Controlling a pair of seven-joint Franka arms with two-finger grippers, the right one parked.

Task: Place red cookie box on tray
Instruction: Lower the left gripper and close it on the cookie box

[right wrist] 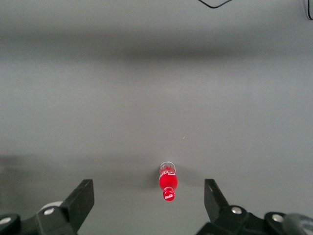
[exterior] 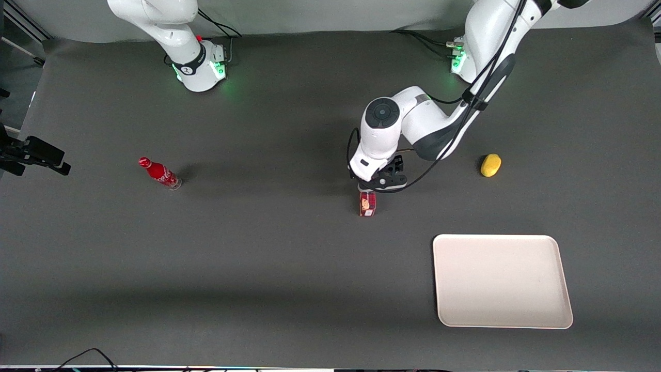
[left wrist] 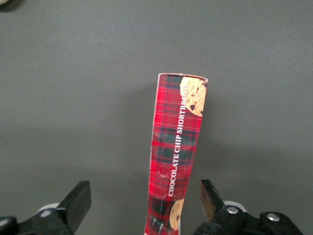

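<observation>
The red cookie box lies on the dark table near its middle, long and narrow, red plaid with cookie pictures. My left gripper hovers right over the box's end that is farther from the front camera. In the left wrist view the gripper is open, its two black fingers standing wide on either side of the box with gaps to both. The cream-white tray lies flat, nearer to the front camera than the box and toward the working arm's end of the table.
A yellow lemon-like object sits toward the working arm's end, farther from the camera than the tray. A small red soda bottle stands toward the parked arm's end of the table; it also shows in the right wrist view.
</observation>
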